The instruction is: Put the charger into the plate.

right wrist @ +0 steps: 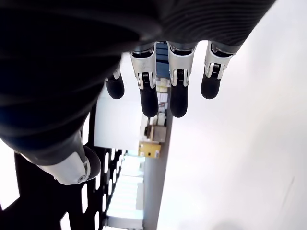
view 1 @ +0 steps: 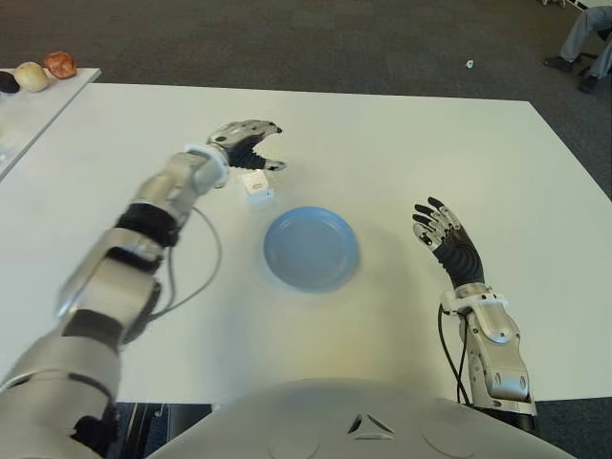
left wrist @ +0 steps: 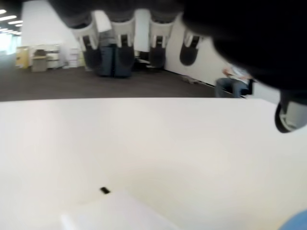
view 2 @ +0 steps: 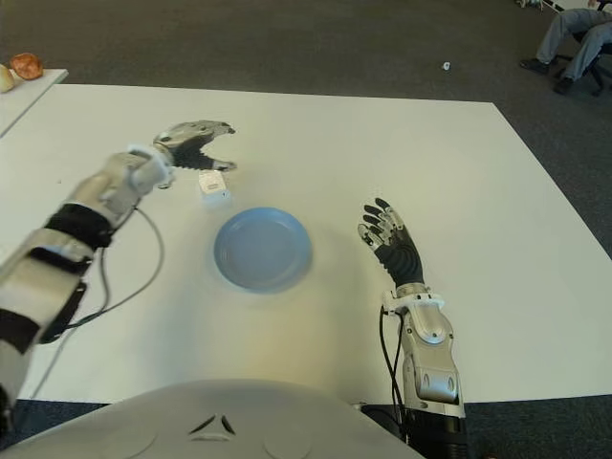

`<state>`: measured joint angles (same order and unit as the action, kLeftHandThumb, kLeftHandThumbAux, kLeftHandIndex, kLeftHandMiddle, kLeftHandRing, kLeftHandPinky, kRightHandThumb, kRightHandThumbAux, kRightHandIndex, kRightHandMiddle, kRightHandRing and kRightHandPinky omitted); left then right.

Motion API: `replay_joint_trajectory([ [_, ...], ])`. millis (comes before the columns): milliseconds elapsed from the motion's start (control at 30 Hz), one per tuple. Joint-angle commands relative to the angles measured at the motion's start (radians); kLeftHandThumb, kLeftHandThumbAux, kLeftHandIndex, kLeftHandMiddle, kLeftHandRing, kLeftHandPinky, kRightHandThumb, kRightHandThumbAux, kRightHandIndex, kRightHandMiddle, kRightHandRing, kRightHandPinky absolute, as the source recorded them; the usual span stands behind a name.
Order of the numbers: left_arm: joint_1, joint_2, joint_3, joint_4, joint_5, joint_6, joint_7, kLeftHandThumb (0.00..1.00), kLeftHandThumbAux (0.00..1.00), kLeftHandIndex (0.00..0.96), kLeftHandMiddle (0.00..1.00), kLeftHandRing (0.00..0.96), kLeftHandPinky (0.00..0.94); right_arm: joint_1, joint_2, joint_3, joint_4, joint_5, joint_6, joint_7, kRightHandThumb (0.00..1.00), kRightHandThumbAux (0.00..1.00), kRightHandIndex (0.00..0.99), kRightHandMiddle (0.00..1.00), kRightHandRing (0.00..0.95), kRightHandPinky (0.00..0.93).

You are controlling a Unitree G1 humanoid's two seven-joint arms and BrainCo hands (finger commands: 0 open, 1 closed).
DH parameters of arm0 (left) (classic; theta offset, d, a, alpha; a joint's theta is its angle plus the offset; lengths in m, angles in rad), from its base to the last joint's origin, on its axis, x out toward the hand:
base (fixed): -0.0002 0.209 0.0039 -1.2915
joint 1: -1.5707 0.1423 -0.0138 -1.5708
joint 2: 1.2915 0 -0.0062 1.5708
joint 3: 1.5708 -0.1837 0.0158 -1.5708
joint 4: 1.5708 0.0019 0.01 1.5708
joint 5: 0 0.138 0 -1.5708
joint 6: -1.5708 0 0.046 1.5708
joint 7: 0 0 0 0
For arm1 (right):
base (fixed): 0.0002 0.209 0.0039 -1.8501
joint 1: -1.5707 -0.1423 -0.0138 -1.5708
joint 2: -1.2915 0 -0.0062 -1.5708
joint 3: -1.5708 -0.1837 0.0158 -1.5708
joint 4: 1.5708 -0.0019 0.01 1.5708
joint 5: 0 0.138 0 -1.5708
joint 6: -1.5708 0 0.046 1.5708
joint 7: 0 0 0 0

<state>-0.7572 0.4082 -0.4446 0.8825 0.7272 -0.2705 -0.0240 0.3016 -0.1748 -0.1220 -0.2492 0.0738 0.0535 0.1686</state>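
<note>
A small white charger (view 1: 258,185) sits on the white table (view 1: 402,143), just beyond the far-left rim of the blue plate (view 1: 311,249). My left hand (view 1: 256,145) hovers directly over the charger with its fingers spread and curved downward, holding nothing. In the left wrist view the charger (left wrist: 120,213) shows below the fingers (left wrist: 120,40), with a gap between them. The plate holds nothing. My right hand (view 1: 438,228) shows to the right of the plate with its fingers extended.
A second table (view 1: 29,105) at the far left carries several round food-like items (view 1: 59,64). A person's legs (view 1: 583,38) show at the far right beyond the table. A cable (view 1: 196,273) loops from my left arm over the table.
</note>
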Motion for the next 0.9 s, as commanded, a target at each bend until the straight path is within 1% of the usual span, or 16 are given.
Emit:
replay_joint_trajectory([
  [33, -0.028, -0.062, -0.02, 0.112, 0.009, 0.05, 0.063, 0.235, 0.265, 0.0, 0.0, 0.0, 0.004, -0.002, 0.007, 0.001, 0.021, 0.0, -0.002, -0.007, 0.0, 0.641, 0.048, 0.177, 0.151, 0.109],
  [133, -0.032, -0.089, -0.03, 0.174, 0.013, 0.077, 0.105, 0.244, 0.247, 0.0, 0.0, 0.0, 0.001, -0.001, 0.01, 0.004, 0.022, 0.0, -0.003, -0.009, 0.0, 0.639, 0.045, 0.174, 0.148, 0.102],
  [400, -0.037, -0.118, -0.056, 0.261, 0.006, 0.098, 0.164, 0.261, 0.224, 0.0, 0.0, 0.0, 0.0, 0.005, 0.011, 0.014, 0.011, -0.01, 0.004, -0.02, 0.0, 0.626, 0.041, 0.172, 0.147, 0.104],
  [900, -0.029, -0.133, -0.091, 0.32, 0.007, 0.113, 0.185, 0.279, 0.209, 0.0, 0.0, 0.0, 0.0, 0.011, 0.011, 0.013, 0.008, -0.004, 0.005, -0.022, 0.0, 0.621, 0.049, 0.169, 0.145, 0.102],
])
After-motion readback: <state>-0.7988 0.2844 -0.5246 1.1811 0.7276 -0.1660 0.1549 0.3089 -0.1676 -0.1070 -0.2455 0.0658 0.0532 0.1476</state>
